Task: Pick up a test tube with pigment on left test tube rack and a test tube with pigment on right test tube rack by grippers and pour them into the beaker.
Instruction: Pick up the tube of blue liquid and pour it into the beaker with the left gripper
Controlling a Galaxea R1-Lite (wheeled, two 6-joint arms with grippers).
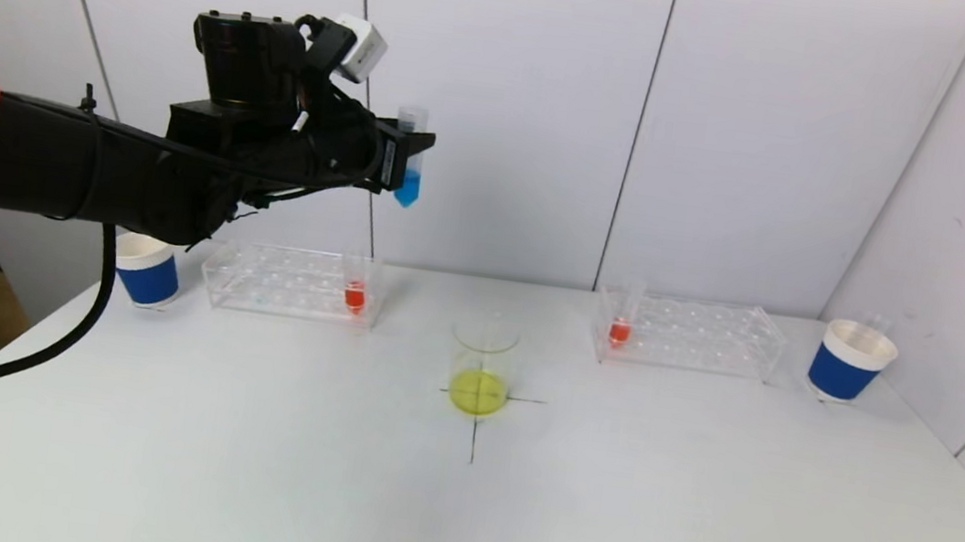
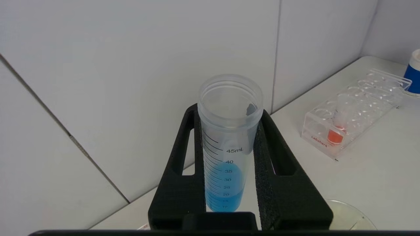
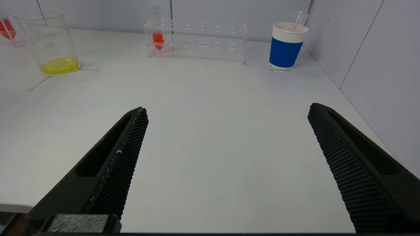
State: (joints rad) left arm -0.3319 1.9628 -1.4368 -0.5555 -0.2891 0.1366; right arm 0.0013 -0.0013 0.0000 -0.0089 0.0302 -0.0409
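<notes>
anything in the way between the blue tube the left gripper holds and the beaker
Nothing visible does. The left gripper holds the blue tube high above the table; the beaker stands lower, toward the robot's right, only open air between.

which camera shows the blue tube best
The left wrist view: the blue tube stands in the middle of the frame, clamped in the left tool, with its open mouth, scale marks and liquid level clear. The head view shows it small, held high, partly hidden by the tool. The right wrist view does not show it.

Right gripper (image 3: 226,131) fingers wide apart above table (image 3: 213,147); beaker (image 3: 49,42) perhaps yellow-filled.
</notes>
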